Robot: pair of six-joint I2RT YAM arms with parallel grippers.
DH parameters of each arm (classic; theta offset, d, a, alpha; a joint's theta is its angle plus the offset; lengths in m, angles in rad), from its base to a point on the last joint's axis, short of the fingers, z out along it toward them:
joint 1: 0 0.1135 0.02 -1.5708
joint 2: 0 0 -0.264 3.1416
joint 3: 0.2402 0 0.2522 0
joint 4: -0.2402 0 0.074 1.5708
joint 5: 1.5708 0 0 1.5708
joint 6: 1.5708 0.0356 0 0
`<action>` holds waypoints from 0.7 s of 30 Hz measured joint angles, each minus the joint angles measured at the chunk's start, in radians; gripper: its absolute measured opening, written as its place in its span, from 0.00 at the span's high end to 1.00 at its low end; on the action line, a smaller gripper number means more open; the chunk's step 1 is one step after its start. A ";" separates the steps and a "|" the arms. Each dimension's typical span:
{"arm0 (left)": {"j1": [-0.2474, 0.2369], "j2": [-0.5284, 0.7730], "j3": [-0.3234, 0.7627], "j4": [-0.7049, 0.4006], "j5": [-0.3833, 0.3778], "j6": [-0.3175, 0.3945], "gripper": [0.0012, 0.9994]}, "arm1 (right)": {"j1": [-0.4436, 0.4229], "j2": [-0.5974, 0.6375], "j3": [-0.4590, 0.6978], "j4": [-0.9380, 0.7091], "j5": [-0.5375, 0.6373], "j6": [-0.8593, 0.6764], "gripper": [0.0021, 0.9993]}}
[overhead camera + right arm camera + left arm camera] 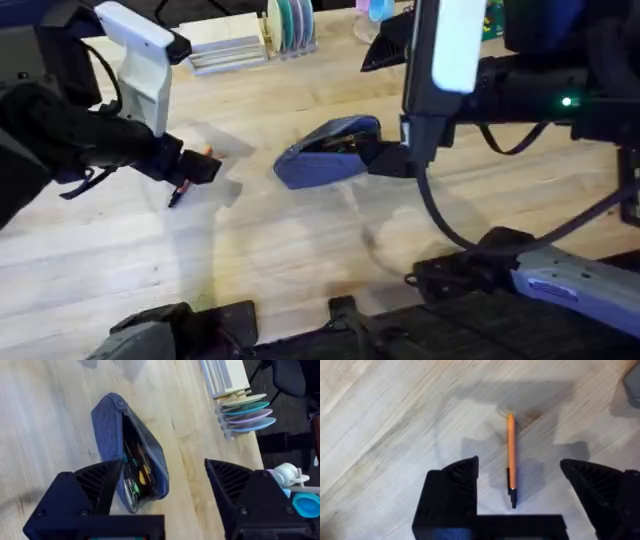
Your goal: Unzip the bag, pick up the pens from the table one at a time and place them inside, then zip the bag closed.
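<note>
An orange pen [511, 455] with a black end lies flat on the wooden table [380, 420]. My left gripper [520, 491] is open above it, one finger on each side and neither touching it. From overhead the left gripper [195, 170] covers most of the pen [179, 195], left of the bag. The blue-grey bag [328, 155] lies mid-table with its zip open, and several pens show inside the bag [112, 435]. My right gripper [385, 158] sits open at the bag's right end. In its wrist view the right gripper [160, 497] has the bag's end close to one finger [90, 492].
A white slatted box [240, 45] holding coloured discs [247, 410] stands at the table's far edge. Pink and blue toy cups stand further right. Bare wood lies in front of the bag toward the arm bases.
</note>
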 joint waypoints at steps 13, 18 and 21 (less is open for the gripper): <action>0.000 0.232 0.000 0.067 -0.001 -0.013 0.01 | 0.000 0.000 0.000 -0.030 0.014 0.000 0.00; 0.003 0.297 0.020 0.063 0.008 -0.014 0.01 | 0.000 0.000 0.000 -0.030 0.014 0.000 0.00; 0.003 0.305 0.028 0.056 0.008 -0.014 0.01 | 0.000 0.000 0.000 -0.030 0.014 0.001 0.00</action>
